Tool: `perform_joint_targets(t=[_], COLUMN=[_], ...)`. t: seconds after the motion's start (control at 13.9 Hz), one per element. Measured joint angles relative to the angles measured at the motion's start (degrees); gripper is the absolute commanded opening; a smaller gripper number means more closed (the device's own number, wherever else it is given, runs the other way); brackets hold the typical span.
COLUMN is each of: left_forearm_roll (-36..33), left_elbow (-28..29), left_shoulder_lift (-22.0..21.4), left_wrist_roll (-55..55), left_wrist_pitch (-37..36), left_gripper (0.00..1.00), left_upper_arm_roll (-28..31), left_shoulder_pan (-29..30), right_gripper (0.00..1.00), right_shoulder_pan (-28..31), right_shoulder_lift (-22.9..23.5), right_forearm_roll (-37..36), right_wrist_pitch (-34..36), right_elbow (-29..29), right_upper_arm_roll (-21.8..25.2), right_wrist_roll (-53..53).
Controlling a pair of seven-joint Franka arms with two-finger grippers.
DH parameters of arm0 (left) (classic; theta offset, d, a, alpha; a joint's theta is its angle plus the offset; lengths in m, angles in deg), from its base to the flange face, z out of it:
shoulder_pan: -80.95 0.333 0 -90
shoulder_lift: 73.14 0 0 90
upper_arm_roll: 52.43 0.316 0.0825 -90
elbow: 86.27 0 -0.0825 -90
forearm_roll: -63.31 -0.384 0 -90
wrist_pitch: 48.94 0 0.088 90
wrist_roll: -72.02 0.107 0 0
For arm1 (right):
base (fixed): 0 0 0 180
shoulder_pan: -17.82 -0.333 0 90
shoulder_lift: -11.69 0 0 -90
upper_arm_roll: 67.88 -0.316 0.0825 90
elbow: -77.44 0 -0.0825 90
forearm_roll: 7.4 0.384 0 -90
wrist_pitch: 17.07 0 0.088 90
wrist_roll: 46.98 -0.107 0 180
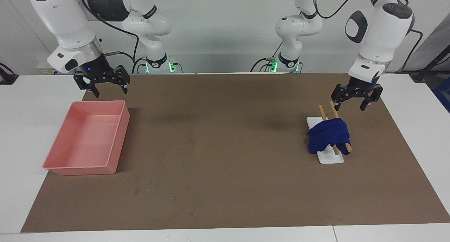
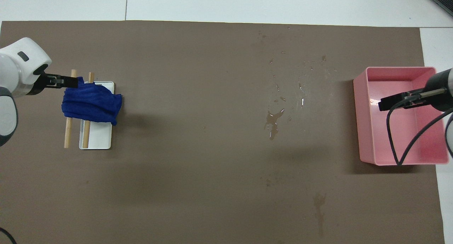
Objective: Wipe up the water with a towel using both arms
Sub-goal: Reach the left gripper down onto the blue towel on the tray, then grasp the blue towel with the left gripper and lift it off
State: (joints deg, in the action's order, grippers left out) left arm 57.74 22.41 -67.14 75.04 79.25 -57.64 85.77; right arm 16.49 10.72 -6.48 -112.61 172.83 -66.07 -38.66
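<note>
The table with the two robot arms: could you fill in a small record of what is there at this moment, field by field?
Cloth: royal-blue soft towel draped over two wooden sticks on a small white tray, toward the left arm's end.
Spill: water puddle and droplets on the brown mat.
Container: pink rectangular plastic tray, toward the right arm's end.
Left gripper: open, over the sticks' ends farther from the robots, not touching the towel.
Right gripper: open, waiting above the pink tray.
</note>
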Motion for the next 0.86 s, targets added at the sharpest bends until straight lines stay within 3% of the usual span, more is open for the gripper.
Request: perform_joint_targets(t=[0.22,0.43,0.72,0.86], left_forearm_roll=[-2.6,-3.3,-4.5,-4.6], left_elbow=[5.5,7.1,7.2,7.2], left_shoulder_lift=[0.9,0.5,0.0,0.0], left_wrist_roll=[-3.8,-5.3,-6.7,-7.4], left_wrist_pitch=[6.9,7.3,7.0,6.7], left_gripper=[0.81,0.77,0.57,0.38], left_upper_arm_roll=[-0.1,-0.2,-0.3,-0.5], left_shoulder_pan=[0.2,0.1,0.0,-0.1], right_gripper=[1.00,1.00,1.00,1.00], right_shoulder_pan=[0.0,0.0,0.0,0.0], right_shoulder_lift=[0.0,0.0,0.0,0.0], right_forearm_roll=[0.0,0.0,0.0,0.0], right_wrist_pitch=[0.0,0.0,0.0,0.0], right_elbow=[0.0,0.0,0.0,0.0], right_upper_arm_roll=[0.0,0.0,0.0,0.0], right_wrist_roll=[0.0,0.0,0.0,0.0])
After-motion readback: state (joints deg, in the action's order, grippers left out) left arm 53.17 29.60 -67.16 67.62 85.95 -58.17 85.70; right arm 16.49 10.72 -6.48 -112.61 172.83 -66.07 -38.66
